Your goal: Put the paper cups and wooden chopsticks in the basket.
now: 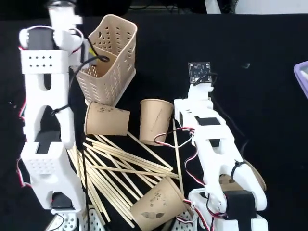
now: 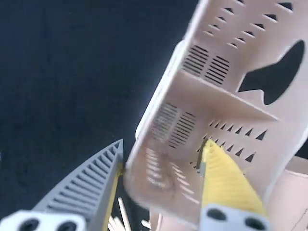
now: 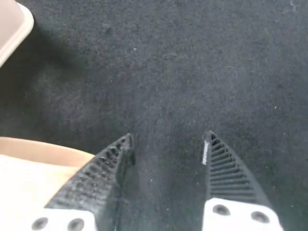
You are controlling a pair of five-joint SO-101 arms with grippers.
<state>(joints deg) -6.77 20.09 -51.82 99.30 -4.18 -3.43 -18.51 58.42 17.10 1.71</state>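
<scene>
high view: the basket (image 1: 109, 57) stands tilted toward the far left corner of the black surface (image 1: 260, 96). two paper cups (image 1: 107, 120) lie on their sides near the middle, just on the near side of the basket, and a third (image 1: 156, 205) lies at the near edge. the wooden chopsticks (image 1: 120, 166) are scattered loose between them, some touching the cups.

left wrist view: my left gripper (image 2: 163, 144) is open around the basket's wall (image 2: 226, 91), the yellow finger (image 2: 224, 180) inside and the grey finger (image 2: 91, 187) outside it.

right wrist view: my right gripper (image 3: 168, 136) hangs with its fingers apart and nothing between them, over bare surface (image 3: 192, 62), with a cup (image 3: 38, 166) just beside one finger.
</scene>
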